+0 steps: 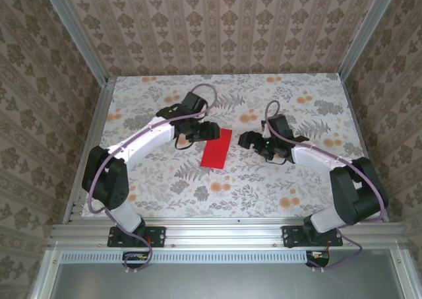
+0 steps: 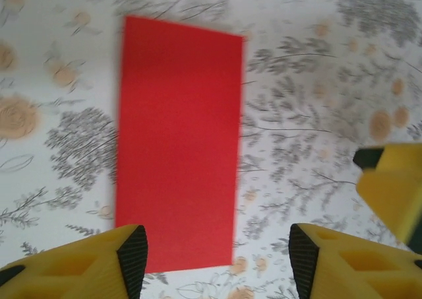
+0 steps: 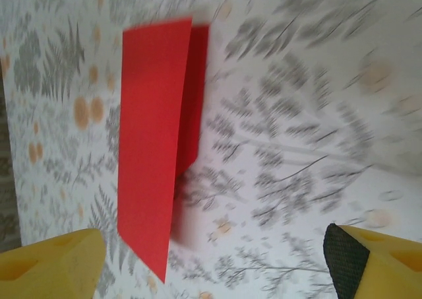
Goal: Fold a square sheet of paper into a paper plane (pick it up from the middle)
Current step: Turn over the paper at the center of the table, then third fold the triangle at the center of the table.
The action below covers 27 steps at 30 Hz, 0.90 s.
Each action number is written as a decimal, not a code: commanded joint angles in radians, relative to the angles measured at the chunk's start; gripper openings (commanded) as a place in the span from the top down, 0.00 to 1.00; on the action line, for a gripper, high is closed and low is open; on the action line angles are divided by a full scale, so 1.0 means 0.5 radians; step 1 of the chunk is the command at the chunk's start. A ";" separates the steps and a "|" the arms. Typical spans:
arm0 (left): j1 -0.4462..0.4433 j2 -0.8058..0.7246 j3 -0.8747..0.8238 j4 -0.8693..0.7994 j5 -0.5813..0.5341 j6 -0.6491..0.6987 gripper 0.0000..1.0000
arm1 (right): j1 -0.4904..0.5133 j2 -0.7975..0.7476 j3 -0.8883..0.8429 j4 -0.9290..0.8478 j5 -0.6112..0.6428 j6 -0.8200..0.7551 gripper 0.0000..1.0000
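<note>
Lying mid-table on the floral table point(image 1: 165, 187), the square sheet of paper point(image 1: 217, 147) is folded in half into a long, bright red rectangle, its top layer lifting slightly off the lower. Beside its right edge, the right gripper point(image 3: 214, 263) has its fingers spread wide and holds nothing. At the paper's far left corner, the left gripper point(image 2: 215, 263) also stands parted and empty.

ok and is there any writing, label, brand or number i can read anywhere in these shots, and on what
No text can be read anywhere.
The folded red paper is plain.
The table and the walls carry only floral pattern.
Any label on the left arm or the right arm is too small to tell.
</note>
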State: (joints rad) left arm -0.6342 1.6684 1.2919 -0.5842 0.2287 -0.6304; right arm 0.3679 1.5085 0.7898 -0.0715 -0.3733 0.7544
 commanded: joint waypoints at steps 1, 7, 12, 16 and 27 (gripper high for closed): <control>0.054 -0.039 -0.212 0.253 0.246 -0.129 0.42 | 0.112 0.100 0.015 0.123 -0.142 0.157 0.11; 0.089 0.035 -0.419 0.279 -0.015 -0.289 0.54 | 0.268 0.249 0.024 0.225 -0.174 0.320 0.13; 0.091 0.069 -0.570 0.495 0.113 -0.404 0.50 | 0.303 0.331 0.037 0.287 -0.205 0.370 0.13; 0.043 0.097 -0.564 0.450 0.102 -0.416 0.50 | 0.304 0.354 0.045 0.284 -0.205 0.372 0.14; -0.083 0.181 -0.471 0.363 0.154 -0.394 0.61 | 0.301 0.354 0.092 0.164 -0.177 0.338 0.14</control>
State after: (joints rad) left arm -0.6685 1.7588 1.0206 -0.3923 0.2714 -0.8204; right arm 0.5152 1.6760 0.8070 0.0437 -0.4549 0.9203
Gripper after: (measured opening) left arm 0.402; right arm 0.858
